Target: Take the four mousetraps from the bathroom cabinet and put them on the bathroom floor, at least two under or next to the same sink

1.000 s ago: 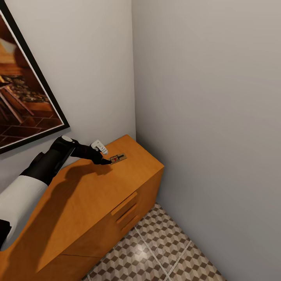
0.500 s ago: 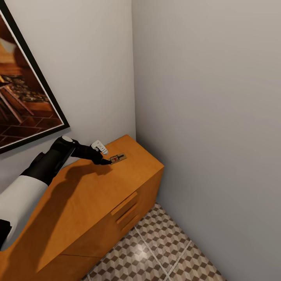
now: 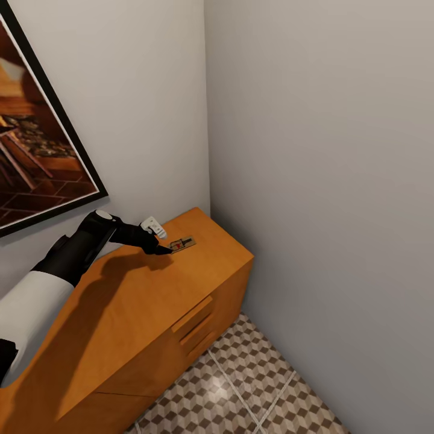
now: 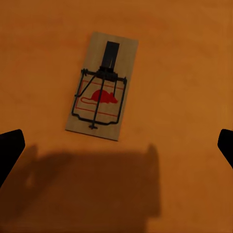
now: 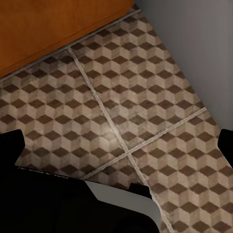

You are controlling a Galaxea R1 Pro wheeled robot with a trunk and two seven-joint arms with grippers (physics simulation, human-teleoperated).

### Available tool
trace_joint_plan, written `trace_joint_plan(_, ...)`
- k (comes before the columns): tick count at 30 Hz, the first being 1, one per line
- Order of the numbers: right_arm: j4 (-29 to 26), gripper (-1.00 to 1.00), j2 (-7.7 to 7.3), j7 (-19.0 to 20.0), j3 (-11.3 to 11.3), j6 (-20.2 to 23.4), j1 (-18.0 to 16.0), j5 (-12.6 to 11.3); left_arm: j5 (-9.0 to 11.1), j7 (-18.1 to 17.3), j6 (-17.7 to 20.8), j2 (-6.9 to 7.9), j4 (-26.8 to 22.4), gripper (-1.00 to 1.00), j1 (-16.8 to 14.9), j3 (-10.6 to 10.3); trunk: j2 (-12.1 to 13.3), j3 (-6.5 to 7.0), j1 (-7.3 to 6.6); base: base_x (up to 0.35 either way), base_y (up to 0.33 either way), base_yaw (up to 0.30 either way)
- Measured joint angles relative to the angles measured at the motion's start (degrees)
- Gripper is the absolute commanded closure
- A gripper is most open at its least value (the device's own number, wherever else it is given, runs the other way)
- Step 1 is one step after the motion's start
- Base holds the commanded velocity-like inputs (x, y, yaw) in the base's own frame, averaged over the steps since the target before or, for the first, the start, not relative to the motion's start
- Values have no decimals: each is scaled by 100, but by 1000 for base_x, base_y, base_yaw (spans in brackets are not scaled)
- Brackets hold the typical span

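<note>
One mousetrap (image 3: 182, 244), a small wooden slab with a dark wire bar and a red mouse print, lies flat on top of the orange-brown cabinet (image 3: 138, 301) near its far right corner. My left gripper (image 3: 164, 249) hovers just beside it. In the left wrist view the mousetrap (image 4: 102, 86) lies ahead of the open left gripper (image 4: 116, 150), whose fingertips (image 4: 9, 150) stand wide apart with nothing between them. My right gripper (image 5: 119, 145) is open and empty above the cube-patterned bathroom floor (image 5: 136, 97), next to the cabinet's side (image 5: 48, 29).
The cabinet stands in a corner between a wall with a framed picture (image 3: 36, 150) and a plain grey wall (image 3: 331, 181). Drawer fronts with bar handles (image 3: 193, 319) face the tiled floor (image 3: 253, 386). Part of my own body (image 5: 121, 204) shows below the right gripper.
</note>
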Motion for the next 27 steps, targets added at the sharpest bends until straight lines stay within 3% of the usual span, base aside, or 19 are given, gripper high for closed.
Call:
trace_joint_plan(9, 1, -100, 0, -4, 0, 0, 0, 0, 1, 0, 0, 2, 5, -100, 0, -1, 0, 0, 0, 0, 0, 58)
trace_joint_plan(27, 0, -100, -3, -4, -1, -1, 0, -1, 2, 0, 0, 3, -9, -100, 1, -1, 0, 0, 0, 0, 0, 258)
